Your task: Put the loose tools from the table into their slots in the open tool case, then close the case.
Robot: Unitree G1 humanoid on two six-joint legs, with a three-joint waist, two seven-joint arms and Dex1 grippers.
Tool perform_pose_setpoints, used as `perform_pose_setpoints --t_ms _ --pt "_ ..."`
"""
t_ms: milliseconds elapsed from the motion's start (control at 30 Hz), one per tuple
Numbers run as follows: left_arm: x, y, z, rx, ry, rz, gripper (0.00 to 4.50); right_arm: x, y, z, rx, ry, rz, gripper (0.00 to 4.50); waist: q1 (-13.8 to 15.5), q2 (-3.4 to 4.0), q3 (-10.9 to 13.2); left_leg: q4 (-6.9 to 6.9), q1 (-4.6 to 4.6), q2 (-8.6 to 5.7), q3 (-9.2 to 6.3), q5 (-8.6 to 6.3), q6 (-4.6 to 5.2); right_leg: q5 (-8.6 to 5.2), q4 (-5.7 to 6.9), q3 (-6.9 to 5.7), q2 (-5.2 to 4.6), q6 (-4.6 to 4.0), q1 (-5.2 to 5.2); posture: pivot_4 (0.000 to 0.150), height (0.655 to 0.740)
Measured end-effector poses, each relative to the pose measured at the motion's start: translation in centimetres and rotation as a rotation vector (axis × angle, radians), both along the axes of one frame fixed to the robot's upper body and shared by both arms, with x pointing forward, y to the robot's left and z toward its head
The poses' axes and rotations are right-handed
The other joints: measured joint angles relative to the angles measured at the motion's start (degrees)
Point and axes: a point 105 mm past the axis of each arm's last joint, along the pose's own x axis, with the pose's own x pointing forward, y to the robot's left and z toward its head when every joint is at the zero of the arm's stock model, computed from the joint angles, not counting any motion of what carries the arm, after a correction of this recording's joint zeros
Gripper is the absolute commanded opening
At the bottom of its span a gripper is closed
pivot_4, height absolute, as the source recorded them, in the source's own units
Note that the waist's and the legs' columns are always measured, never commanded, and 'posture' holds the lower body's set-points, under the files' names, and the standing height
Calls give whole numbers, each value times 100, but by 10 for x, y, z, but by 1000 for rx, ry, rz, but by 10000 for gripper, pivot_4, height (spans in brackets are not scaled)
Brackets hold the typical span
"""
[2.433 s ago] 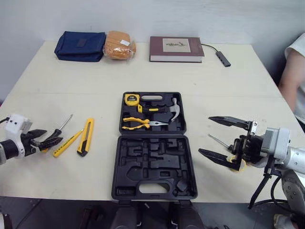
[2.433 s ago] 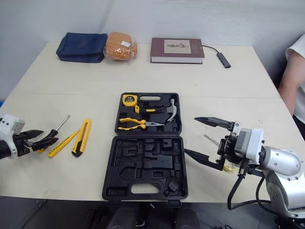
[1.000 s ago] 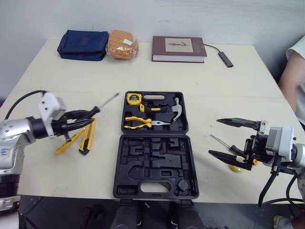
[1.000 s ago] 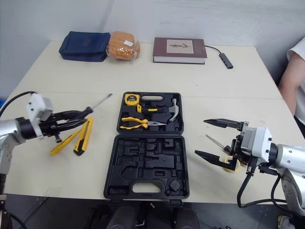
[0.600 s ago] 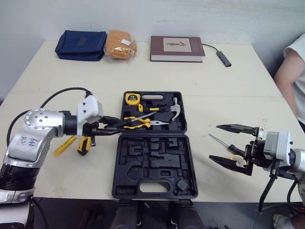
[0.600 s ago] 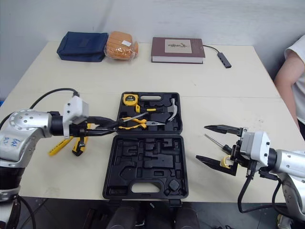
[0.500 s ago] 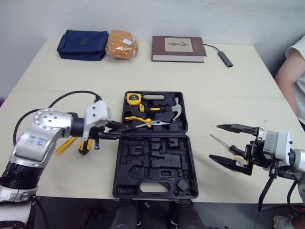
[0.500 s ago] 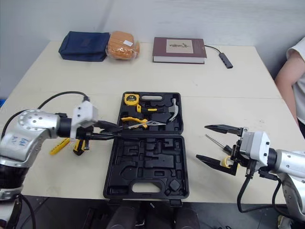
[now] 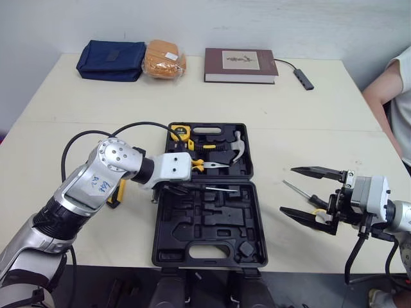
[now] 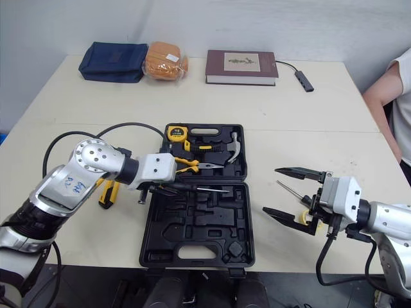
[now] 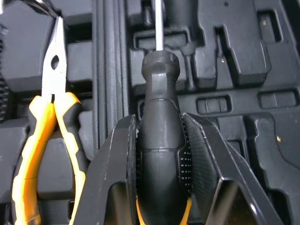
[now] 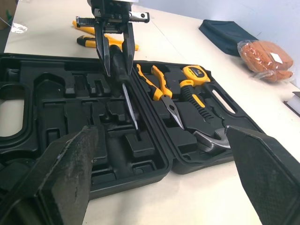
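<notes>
At 9 o'clock from the tool case [image 9: 212,224], a yellow utility knife [image 10: 104,194] lies on the tabletop [image 9: 308,122], mostly hidden behind the left forearm, so its full length cannot be made out. The left pincer [image 11: 158,123] is clamped on the black handle of a screwdriver [image 11: 159,89]. The handle's butt end is buried between the fingers, and the head views show little more than the bare shaft. Its long axis runs 9-to-3 across the case, tip toward 3 o'clock, over the near half just this side of the hinge. Whether it touches the moulded slots cannot be told. The near half's other slots lie bare, while the far half, at 12 o'clock, holds a tape measure [image 9: 179,133], pliers [image 9: 205,165] and a hammer [image 9: 236,149]. At 3 o'clock from the case the right pincer [image 9: 288,190] hovers with its fingers wide apart. A second screwdriver [image 9: 297,190] lies between them on the tabletop, its handle partly hidden. The cream tabletop meets a pale wall, and along its far edge sit a blue pouch [image 9: 110,61], an orange packet [image 9: 162,59], a book [image 9: 241,65] and a cable adapter [image 9: 302,76]. A person's arm [image 9: 385,96] is cut off at the right edge.
</notes>
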Motion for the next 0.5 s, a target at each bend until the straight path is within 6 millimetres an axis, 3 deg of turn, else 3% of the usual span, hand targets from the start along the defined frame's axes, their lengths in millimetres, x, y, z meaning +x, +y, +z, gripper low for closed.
perform_pose_setpoints --t_ms 500 --pt "5 8 -8 36 15 56 8446 -1 0 -4 7 3 -8 45000 -2 0 0 9 0 0 -1 2 3 0 7 0 0 0 1 1500 7400"
